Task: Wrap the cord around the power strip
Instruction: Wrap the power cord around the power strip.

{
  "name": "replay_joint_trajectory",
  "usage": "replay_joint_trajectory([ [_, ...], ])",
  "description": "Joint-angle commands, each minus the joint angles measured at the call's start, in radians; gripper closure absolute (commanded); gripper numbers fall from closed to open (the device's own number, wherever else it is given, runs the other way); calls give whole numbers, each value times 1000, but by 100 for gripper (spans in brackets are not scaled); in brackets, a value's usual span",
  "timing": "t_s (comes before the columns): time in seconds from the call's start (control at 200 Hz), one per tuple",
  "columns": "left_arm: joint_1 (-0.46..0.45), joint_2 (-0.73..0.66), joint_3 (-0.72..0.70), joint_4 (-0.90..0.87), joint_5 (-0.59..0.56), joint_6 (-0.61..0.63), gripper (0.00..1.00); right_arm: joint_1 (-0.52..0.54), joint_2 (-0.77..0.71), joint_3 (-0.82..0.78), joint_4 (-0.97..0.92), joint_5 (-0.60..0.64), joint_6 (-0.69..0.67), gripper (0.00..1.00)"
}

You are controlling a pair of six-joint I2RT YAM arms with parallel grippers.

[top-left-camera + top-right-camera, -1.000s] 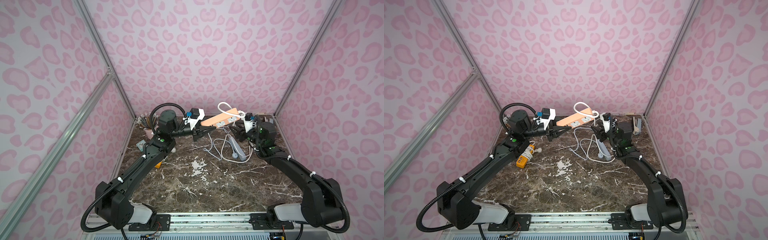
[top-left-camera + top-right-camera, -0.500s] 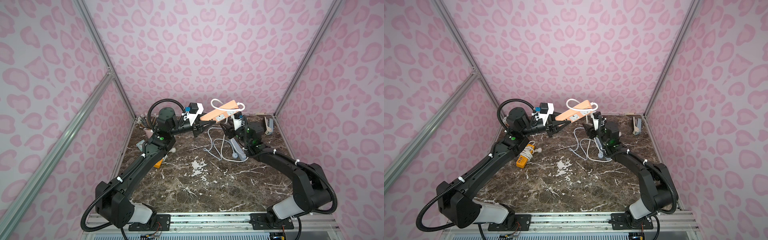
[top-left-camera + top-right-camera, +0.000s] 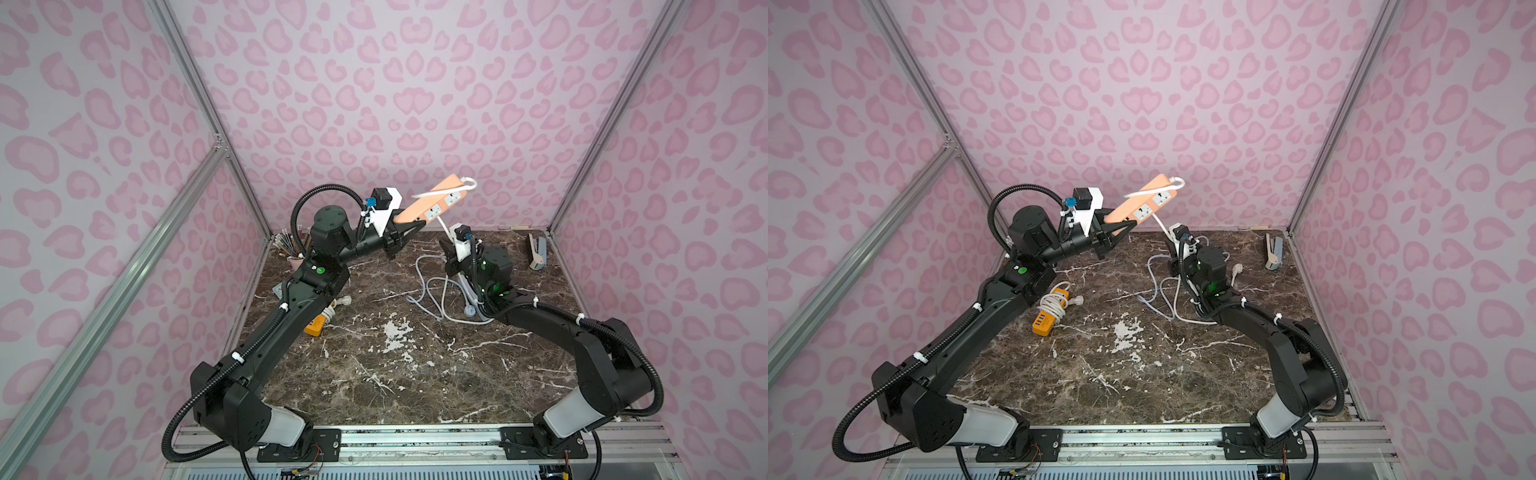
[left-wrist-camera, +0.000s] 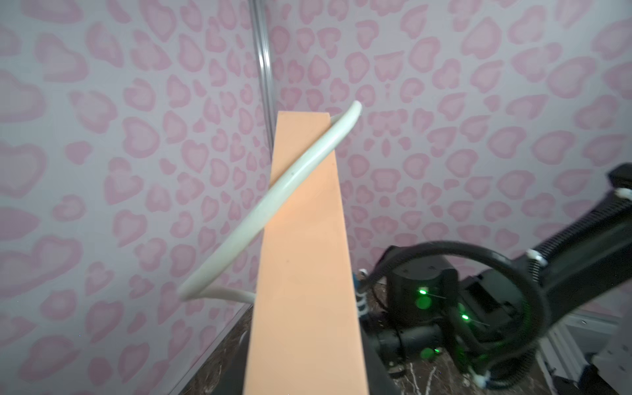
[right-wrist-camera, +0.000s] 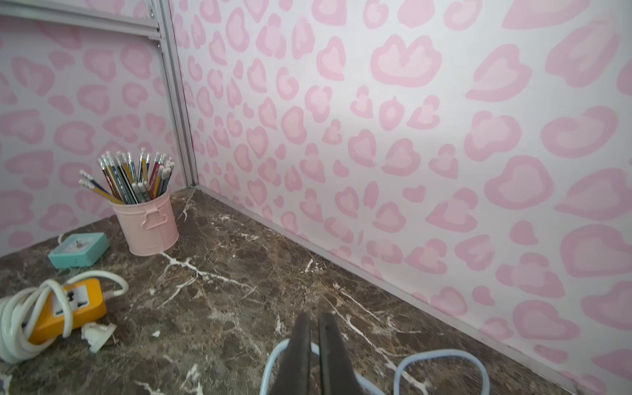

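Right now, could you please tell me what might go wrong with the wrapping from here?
The cord crosses the power strip only once, slanted and bulging off one side; it could slip off the free end.
The left tool holds the strip by one end, raised; a tug on the cord may lever it loose.
On the table, loose loops lie below the shut right tool and might snag it.

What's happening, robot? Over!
Left gripper shut on strip, held high, tilted. Cord crosses strip once. Right gripper shut; holding cord unclear. Loose cords tangled on table below.
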Motion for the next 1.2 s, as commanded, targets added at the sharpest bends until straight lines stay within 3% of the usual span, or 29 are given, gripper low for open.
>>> replay_joint_trajectory([
  [0.0,40,26,27,-13,-219,-20,97,3,-80,-65,-14,170,-135,99],
  [0.29,48,177,143,-263,-516,201,97,133,-298,-166,-75,490,-495,100],
  [0.405,1,211,141,-357,-578,278,97,190,-335,-98,-88,492,-621,100],
  [0.485,-31,220,130,-427,-561,306,97,194,-331,-7,-143,448,-644,100],
  [0.605,-58,196,91,-523,-412,330,97,173,-284,107,-198,405,-664,100],
  [0.75,-118,159,65,-670,-128,409,97,71,-182,268,-366,265,-637,100],
  [0.9,-166,105,11,-720,195,478,97,-67,-64,471,-603,2,-567,100],
  [0.965,-168,93,6,-738,297,497,97,-122,-16,546,-713,-179,-521,100],
  [1.105,-167,66,3,-668,499,476,97,-205,47,579,-757,-487,-378,98],
  [1.195,-164,29,-40,-457,576,338,97,-214,64,532,-704,-569,-302,93],
])
